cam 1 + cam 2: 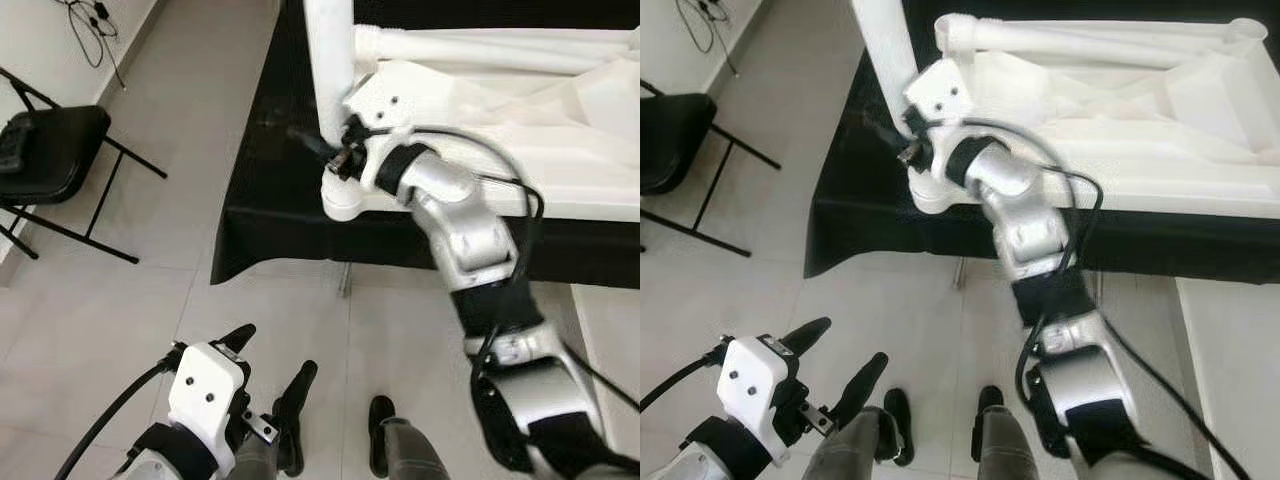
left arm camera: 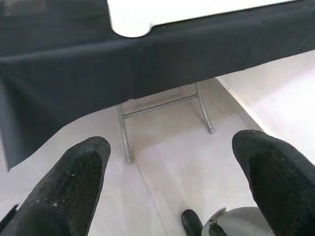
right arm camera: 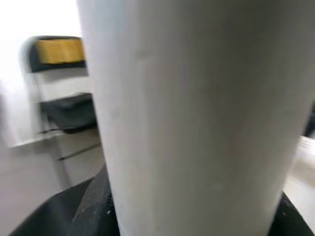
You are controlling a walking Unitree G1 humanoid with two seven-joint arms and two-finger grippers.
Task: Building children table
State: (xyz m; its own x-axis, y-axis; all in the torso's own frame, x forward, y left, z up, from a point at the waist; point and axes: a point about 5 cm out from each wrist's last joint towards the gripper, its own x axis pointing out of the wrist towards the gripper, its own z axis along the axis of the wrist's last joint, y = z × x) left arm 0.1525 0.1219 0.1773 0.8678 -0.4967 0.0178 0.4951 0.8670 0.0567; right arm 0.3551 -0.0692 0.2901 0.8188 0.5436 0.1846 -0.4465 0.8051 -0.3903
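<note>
Left eye view | right claw (image 1: 335, 150) clamped round white table leg (image 1: 330, 70) | left claw (image 1: 270, 365) wide

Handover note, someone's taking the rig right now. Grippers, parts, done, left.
Right gripper: shut on the upright white leg, at the corner of the upside-down white tabletop.
Left gripper: open, moving, above table height in front of the black-draped table.
Parts: tabletop lies on the draped table; a second leg lies across its far edge. Black folding chair stands off to the robot's left.
Done: one leg stands in its corner socket; whether it is fully seated cannot be told.
Left: seat that leg, fit the lying one.
</note>
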